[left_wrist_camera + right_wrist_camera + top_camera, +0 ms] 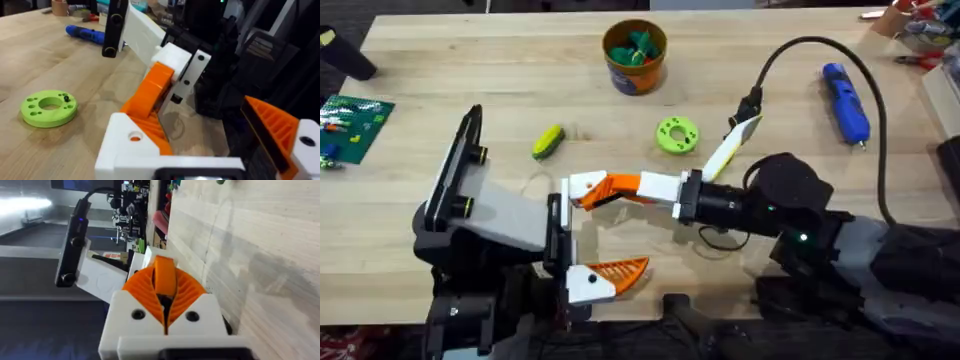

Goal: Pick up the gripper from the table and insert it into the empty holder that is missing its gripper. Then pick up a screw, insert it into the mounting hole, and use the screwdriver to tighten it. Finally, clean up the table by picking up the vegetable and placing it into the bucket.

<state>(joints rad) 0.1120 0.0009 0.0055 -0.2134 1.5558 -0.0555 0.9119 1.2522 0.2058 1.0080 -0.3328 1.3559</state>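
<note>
Right hand (620, 190) is clamped on the gripper (588, 187), holding its white base against the holder (556, 232) at the table's (470, 60) middle. Left hand (610, 272) is at 8 o'clock; whether it is open or closed I cannot tell. Vegetable (548, 141) lies at 11 o'clock, bucket (635, 57) at 12, screwdriver (846, 102) at 2.
</note>
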